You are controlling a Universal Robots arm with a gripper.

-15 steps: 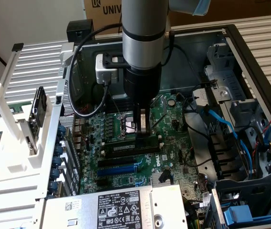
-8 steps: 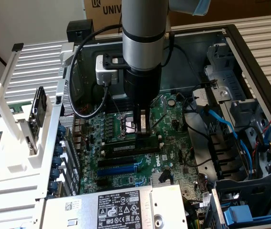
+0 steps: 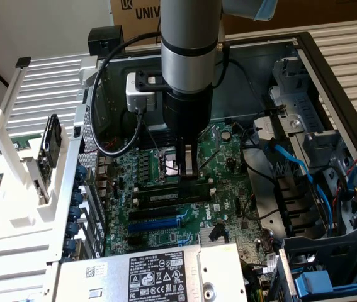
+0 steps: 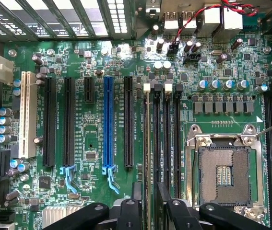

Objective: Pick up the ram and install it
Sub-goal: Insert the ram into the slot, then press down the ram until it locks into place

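Exterior view is showing the arm reaching down into an open case, with its end effector hanging just over the motherboard. The ram is sitting on edge in a memory slot. It is lying right at 6 o'clock of the end effector tip and running off toward 8 o'clock. The socket is lying just at 9 o'clock of the tip, and the blue slot is lying at 6 o'clock of the ram, near it. A labelled power supply is filling the case's 6 o'clock edge, and blue cables are trailing at 3 o'clock.

Wrist view is looking straight down on the board. The ram is showing as a thin edge in the slot beside the bare black ones, between the blue slot and the socket. The end effector is straddling one end of it. Its dark fingers are standing apart, one on each side of the ram with a slim gap showing, so it is gripping nothing.
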